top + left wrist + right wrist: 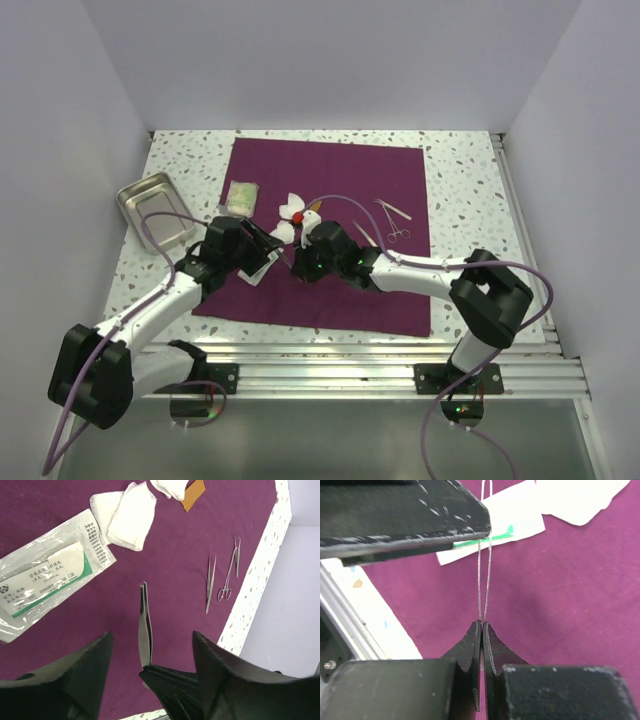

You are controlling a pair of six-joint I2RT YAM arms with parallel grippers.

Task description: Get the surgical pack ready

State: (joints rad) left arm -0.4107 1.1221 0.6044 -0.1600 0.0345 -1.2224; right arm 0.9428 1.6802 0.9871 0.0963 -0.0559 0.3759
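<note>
Plum-purple cloth (330, 290) lies spread flat across the middle of the worktop (465, 190), not folded. Top view: steel tray (150, 198) sits off the cloth by the left edge, toward the far-left corner, with no pack item visible in it. Packet (241, 196) and white gauze (284, 230) lie loose on the far half of the cloth; three thin instruments (392, 220) lie toward its right side. Left gripper (258, 258) and right gripper (303, 265) meet low over the cloth's centre. Left wrist view: its fingers (65, 680) are spread wide, and a pair of tweezers (145, 625) stands in the gap without touching either; the packet lies flat, with the gauze beyond it. Right wrist view: its fingers (470, 650) are pressed together, pinching the tweezers at one end with the blades pointing away; one finger of the left gripper hangs just above them. Judgement: early stage, possibly a handover. Nothing is gathered yet. Left to do: every loose item apparently goes into the tray, the tray onto the cloth, and the cloth gets folded into a bundle.
</note>
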